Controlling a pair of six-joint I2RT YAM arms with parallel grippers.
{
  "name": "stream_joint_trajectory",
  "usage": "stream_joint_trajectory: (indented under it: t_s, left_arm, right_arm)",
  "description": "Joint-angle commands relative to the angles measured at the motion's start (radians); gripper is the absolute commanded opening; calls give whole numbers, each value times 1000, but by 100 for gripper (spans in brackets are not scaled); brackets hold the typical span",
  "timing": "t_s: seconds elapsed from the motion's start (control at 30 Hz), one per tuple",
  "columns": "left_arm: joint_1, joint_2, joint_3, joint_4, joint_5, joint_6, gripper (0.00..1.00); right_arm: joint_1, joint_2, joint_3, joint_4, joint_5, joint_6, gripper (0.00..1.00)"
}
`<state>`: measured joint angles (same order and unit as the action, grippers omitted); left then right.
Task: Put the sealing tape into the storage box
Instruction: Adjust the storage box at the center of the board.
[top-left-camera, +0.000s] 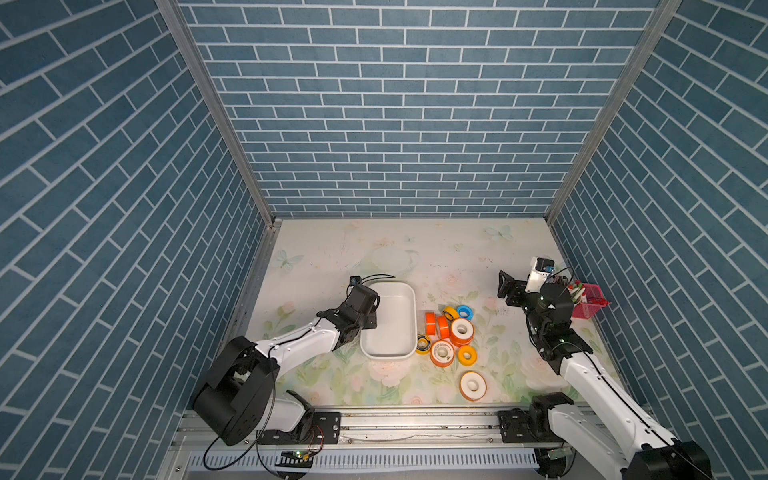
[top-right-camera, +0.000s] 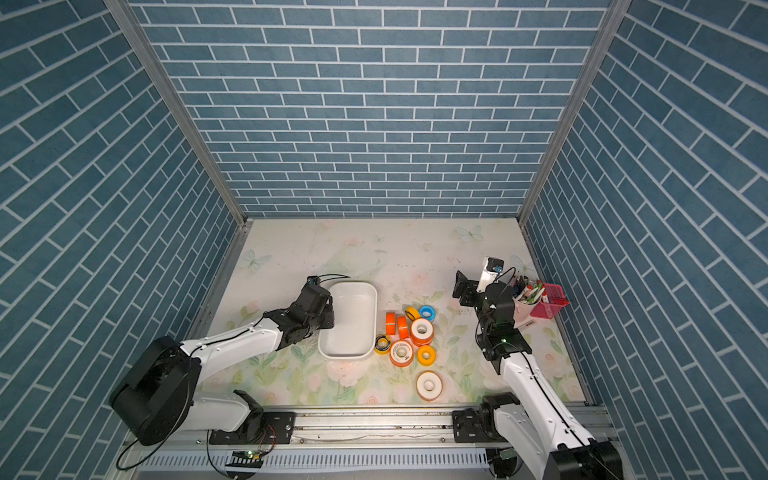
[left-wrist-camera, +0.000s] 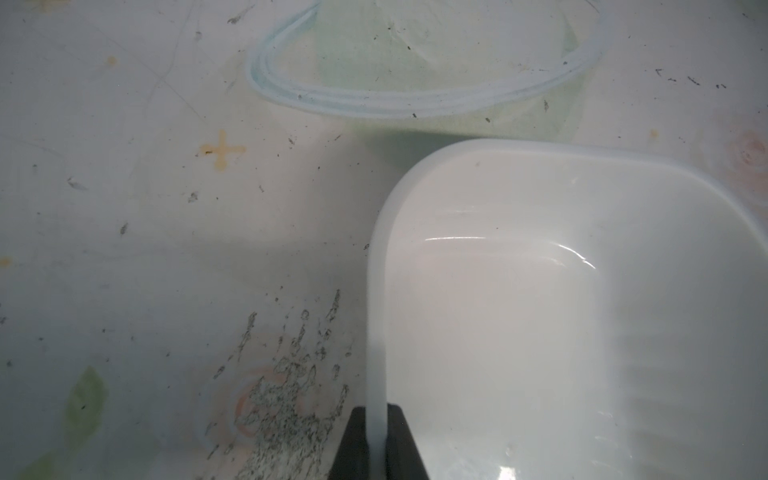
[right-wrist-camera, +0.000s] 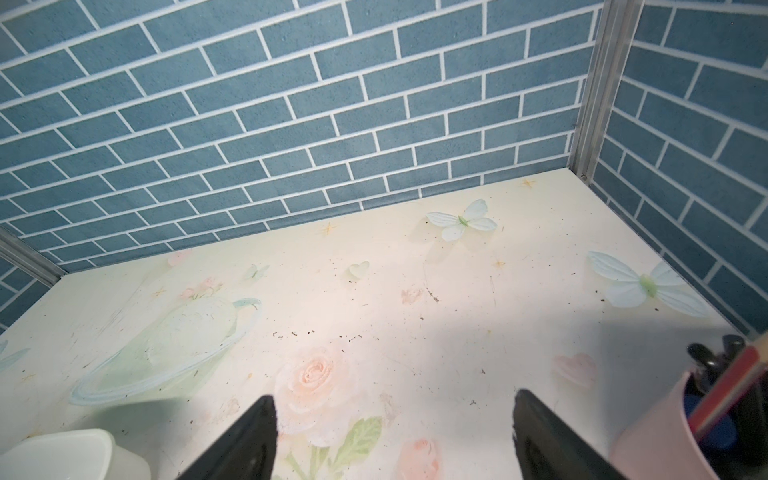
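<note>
Jaws at left clamp white plastic tub (left-wrist-camera: 376, 291) by its rim; right jaws gape empty; I'd pinch light, stiff orange tape rolls (top-left-camera: 461, 329) edgewise.

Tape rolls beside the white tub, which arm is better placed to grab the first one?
Right. The right gripper is open and empty, on the tape rolls' side of the storage box. The left gripper is shut on that box's rim, likely steadying it.

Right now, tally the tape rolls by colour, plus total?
Orange rolls: 5
Yellow rolls: 2
Blue roll: 1
Yellow-black roll: 1
Total: 9, all outside the storage box.
</note>
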<state>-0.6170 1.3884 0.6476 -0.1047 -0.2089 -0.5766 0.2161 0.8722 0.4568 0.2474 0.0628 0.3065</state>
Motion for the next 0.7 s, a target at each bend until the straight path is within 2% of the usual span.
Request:
stream_joint_trajectory:
  t_s: [0.0,0.4,0.67]
  left_arm:
    - [-32,29,18,12,-2,-16,7]
    - [-90,80,50,20,-25,-40,7]
    - [-80,23,48,-54,-125,-40,7]
  right_arm:
    - [4,5,-11,17,-11,2,89]
    - [3,24,-9,19,-22,3,89]
    - [4,43,-4,17,-36,7,89]
